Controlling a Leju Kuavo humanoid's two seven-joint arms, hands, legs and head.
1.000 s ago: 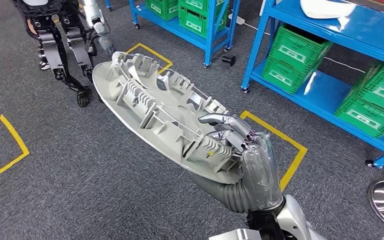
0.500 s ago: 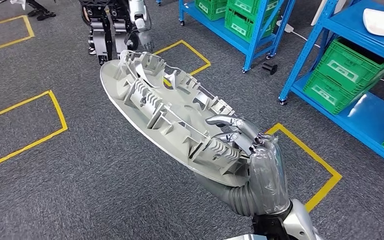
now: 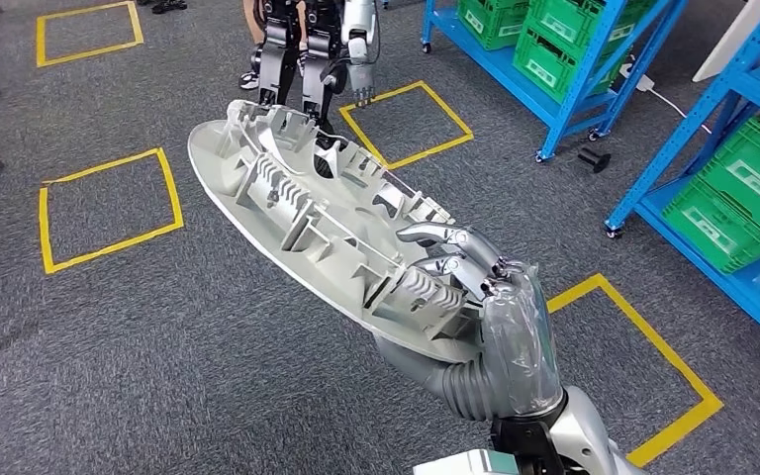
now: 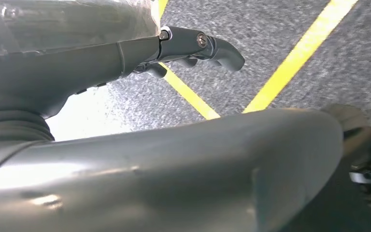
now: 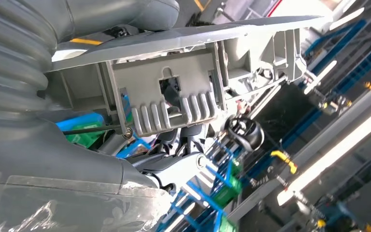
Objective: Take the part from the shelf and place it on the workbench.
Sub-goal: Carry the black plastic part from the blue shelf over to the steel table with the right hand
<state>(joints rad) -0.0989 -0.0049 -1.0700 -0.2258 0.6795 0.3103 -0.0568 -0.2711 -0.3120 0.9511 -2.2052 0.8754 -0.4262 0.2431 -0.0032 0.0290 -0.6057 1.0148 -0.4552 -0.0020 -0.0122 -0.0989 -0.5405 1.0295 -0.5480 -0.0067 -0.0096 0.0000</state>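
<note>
In the head view the large grey ribbed plastic part (image 3: 327, 233) hides the thumb of the right hand (image 3: 495, 317) beneath its near rim, and covers part of the grey carpet floor (image 3: 158, 336). The second humanoid robot (image 3: 317, 49) is cut off above the legs by the top edge. The blue metal shelves (image 3: 574, 69) run out of frame. In the left wrist view the left hand (image 4: 193, 46) shows partly; it is open and holds nothing.

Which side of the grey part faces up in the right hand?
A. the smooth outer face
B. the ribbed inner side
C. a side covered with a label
B: in the head view the grey part shows ribs and clips upward, gripped at its near end by the right hand.
</note>
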